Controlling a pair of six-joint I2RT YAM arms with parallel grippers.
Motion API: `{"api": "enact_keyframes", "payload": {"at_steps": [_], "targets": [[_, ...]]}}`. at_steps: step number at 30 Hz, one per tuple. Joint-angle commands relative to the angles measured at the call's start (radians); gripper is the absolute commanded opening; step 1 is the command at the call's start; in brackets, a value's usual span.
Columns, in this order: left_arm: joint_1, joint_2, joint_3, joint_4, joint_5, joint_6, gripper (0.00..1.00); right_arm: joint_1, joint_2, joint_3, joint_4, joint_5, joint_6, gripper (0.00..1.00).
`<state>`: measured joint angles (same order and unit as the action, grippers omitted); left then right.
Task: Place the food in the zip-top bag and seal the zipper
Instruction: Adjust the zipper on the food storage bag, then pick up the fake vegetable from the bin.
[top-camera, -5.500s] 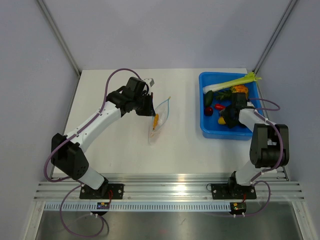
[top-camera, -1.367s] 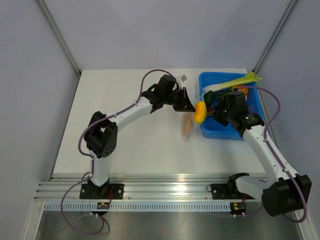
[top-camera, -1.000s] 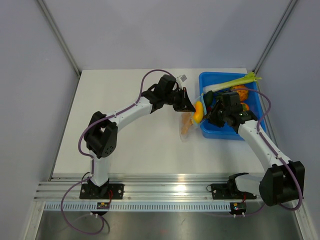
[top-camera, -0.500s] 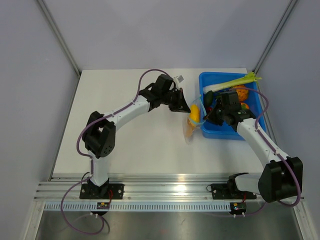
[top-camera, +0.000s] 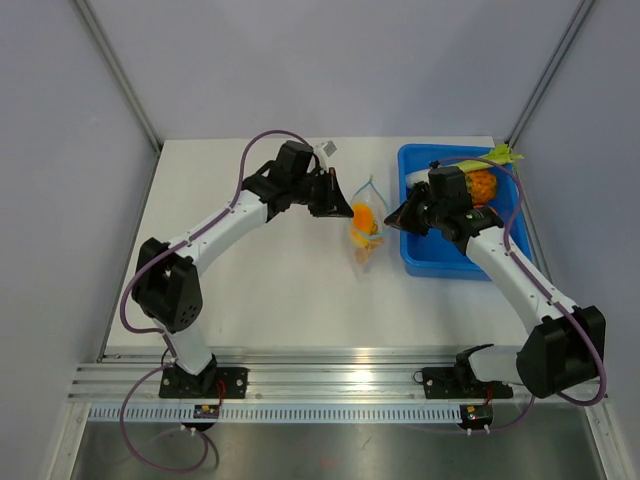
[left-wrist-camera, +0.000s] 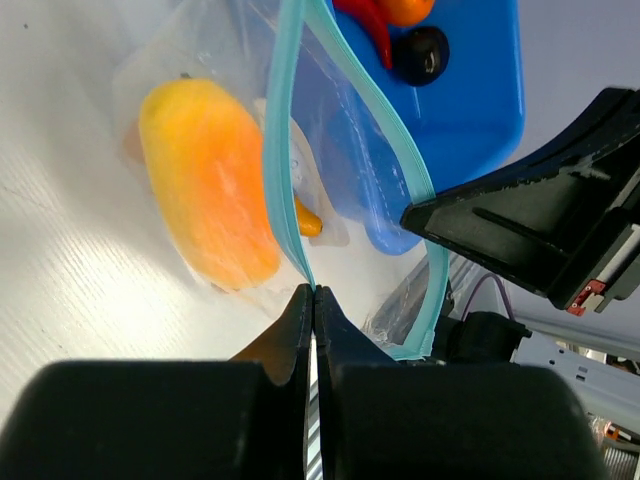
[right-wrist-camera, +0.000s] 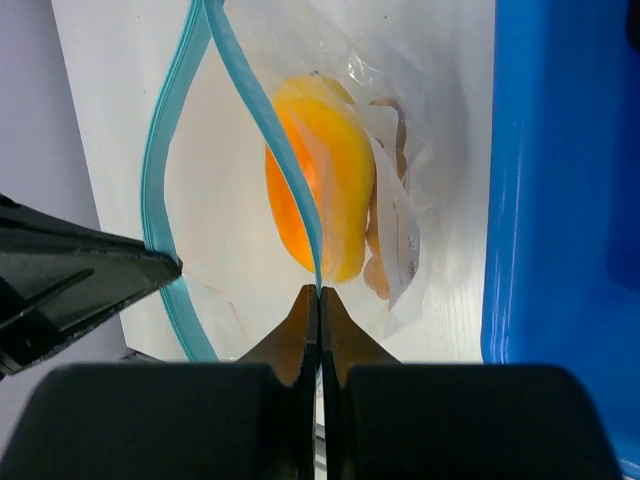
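Clear crinkly plastic, the zip-top bag sits at the centre of the overhead view, between the two grippers and just left of the blue tray. Whether its bottom rests on the table I cannot tell. Inside lie a yellow oblong piece and, just beside it, a smaller orange piece.

The zipper is unsealed, its two blue-green strips bowing apart into a narrow open mouth. The left gripper is pinched tight on one strip and the right gripper on the other. They face each other across the short width of the mouth, and its long axis runs away from both toward the top of the overhead frame.

A red chili-like piece lies in the tray, so loading looks unfinished. The right arm is nearer that piece, but its jaws are taken up with the strip.

Bare table lies left of and below the bag. The tray wall crowds its right side, leaving little room there for a sideways move.
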<state>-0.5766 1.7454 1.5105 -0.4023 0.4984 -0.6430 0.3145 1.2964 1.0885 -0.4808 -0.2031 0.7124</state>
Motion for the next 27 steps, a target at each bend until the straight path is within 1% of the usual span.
{"api": "enact_keyframes", "payload": {"at_steps": [1,3,6,7,8,9,10,11,12,15,17,19,20,22,23,24,25,26,27], "targets": [[-0.006,-0.021,0.005,-0.018,-0.020,0.035,0.00,0.009,0.032,0.044,0.016,0.034,-0.008,0.00],[0.000,-0.037,0.004,-0.021,-0.034,0.048,0.00,0.009,0.052,0.033,0.016,0.056,-0.017,0.00],[0.009,-0.043,0.004,-0.021,-0.037,0.051,0.00,0.009,0.076,0.021,0.018,0.047,-0.021,0.00],[0.009,-0.037,0.004,-0.026,-0.043,0.052,0.00,0.009,0.083,0.019,0.019,0.044,-0.021,0.04],[0.009,-0.023,0.007,-0.030,-0.044,0.048,0.00,0.009,0.084,0.021,0.016,0.044,-0.019,0.12],[0.008,-0.014,0.005,-0.036,-0.060,0.040,0.00,0.009,0.077,0.021,0.019,0.057,-0.022,0.35],[0.006,-0.006,0.005,-0.050,-0.066,0.036,0.00,0.008,0.067,0.021,0.030,0.068,-0.027,0.44],[0.004,0.000,0.004,-0.052,-0.064,0.034,0.00,0.009,0.044,0.022,0.028,0.088,-0.030,0.49],[0.004,0.005,-0.009,-0.049,-0.058,0.031,0.00,0.009,0.032,0.031,0.019,0.140,-0.040,0.52],[-0.002,-0.007,-0.030,-0.026,-0.055,0.026,0.00,-0.011,0.024,0.089,-0.047,0.197,-0.091,0.55],[-0.003,-0.012,-0.030,-0.024,-0.057,0.029,0.00,-0.046,0.033,0.117,-0.087,0.197,-0.111,0.56],[-0.003,-0.017,-0.029,-0.029,-0.054,0.031,0.00,-0.103,0.035,0.117,-0.091,0.197,-0.116,0.56],[-0.005,-0.017,-0.029,-0.029,-0.052,0.032,0.00,-0.120,0.038,0.114,-0.097,0.230,-0.120,0.57],[-0.005,-0.021,-0.032,-0.027,-0.054,0.034,0.00,-0.158,0.053,0.108,-0.101,0.277,-0.129,0.62],[-0.005,-0.023,-0.032,-0.026,-0.054,0.036,0.00,-0.173,0.076,0.105,-0.102,0.287,-0.133,0.66],[-0.005,-0.023,-0.032,-0.026,-0.051,0.036,0.00,-0.204,0.090,0.100,-0.104,0.294,-0.133,0.67],[-0.005,-0.024,-0.032,-0.024,-0.047,0.039,0.00,-0.216,0.105,0.100,-0.094,0.291,-0.133,0.69],[-0.005,-0.026,-0.030,-0.026,-0.049,0.040,0.00,-0.224,0.136,0.099,-0.093,0.288,-0.137,0.74],[-0.005,-0.026,-0.030,-0.027,-0.046,0.042,0.00,-0.229,0.151,0.102,-0.093,0.289,-0.139,0.75]]}}
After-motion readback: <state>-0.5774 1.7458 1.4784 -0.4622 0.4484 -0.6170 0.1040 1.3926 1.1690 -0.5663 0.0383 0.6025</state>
